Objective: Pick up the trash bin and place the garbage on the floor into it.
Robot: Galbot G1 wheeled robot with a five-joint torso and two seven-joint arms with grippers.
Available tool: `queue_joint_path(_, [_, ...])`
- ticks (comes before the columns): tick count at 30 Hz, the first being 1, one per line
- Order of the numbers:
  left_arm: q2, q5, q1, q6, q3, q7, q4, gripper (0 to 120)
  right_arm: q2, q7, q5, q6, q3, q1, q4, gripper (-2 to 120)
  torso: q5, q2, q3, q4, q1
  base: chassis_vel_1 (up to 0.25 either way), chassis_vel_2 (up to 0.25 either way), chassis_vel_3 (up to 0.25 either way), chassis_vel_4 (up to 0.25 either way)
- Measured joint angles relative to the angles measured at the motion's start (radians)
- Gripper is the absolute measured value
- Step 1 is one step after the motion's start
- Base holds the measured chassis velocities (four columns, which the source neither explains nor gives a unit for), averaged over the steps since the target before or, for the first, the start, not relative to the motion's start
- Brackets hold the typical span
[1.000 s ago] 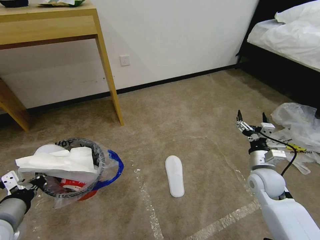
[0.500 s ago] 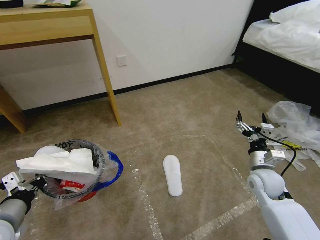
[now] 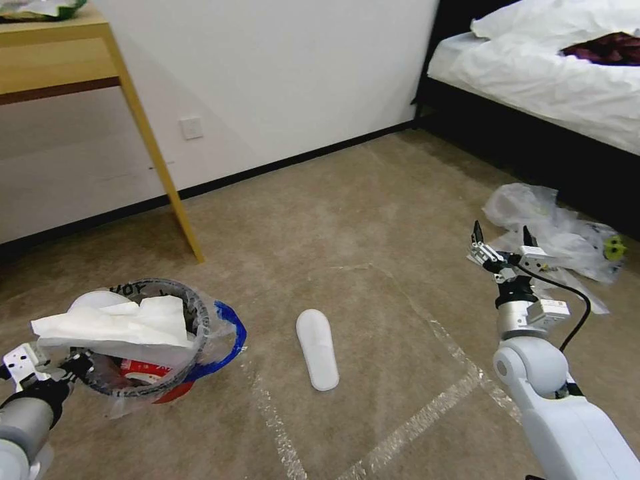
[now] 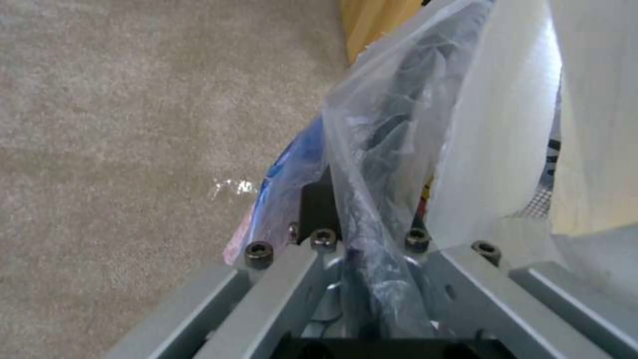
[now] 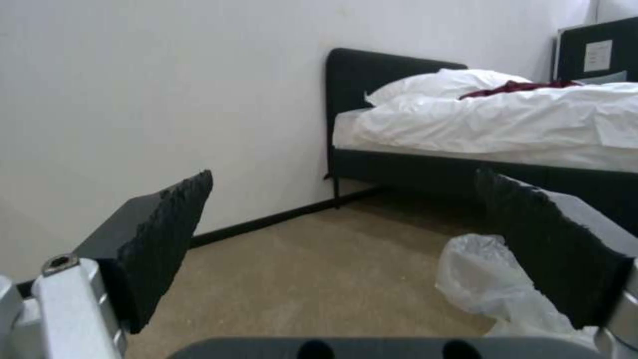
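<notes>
The trash bin (image 3: 215, 337), red with a blue band and a clear printed liner, hangs tilted just above the floor (image 3: 373, 220) at the left. My left gripper (image 3: 72, 368) is shut on its near rim; the left wrist view shows the rim and liner (image 4: 372, 199) pinched between the jaws. White paper (image 3: 113, 323) and red litter fill the bin. One white slipper (image 3: 317, 350) lies on the carpet in the middle. Clear plastic bags (image 3: 553, 230) lie by the bed. My right gripper (image 3: 501, 237) is held up, open and empty, near those bags (image 5: 485, 279).
A wooden desk leg (image 3: 153, 147) stands at the back left against the white wall. A bed (image 3: 560, 73) on a dark frame closes the right side. Shiny tape lines (image 3: 427, 413) cross the carpet in front.
The camera has turned to the right, so desk, slipper and bags have shifted left in the picture and more of the bed shows. Both arms hold the same pose.
</notes>
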Motion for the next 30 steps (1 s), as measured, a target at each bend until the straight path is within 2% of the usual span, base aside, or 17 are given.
queue_joint_path(16, [0.005, -0.013, -0.003, 0.000, -0.021, -0.005, 0.005, 1, -0.001, -0.003, -0.004, 0.004, -0.012, 0.009, -0.010, 100, 0.0000, 0.000, 0.000, 0.0001, 0.000, 0.000, 0.000, 0.000, 0.000])
queue_joint_path(30, [-0.005, -0.009, 0.004, 0.000, -0.018, -0.006, -0.001, 1, -0.015, -0.006, -0.007, 0.004, -0.033, 0.020, -0.006, 100, 0.0000, 0.000, 0.000, 0.0001, 0.000, 0.000, 0.000, 0.000, 0.000])
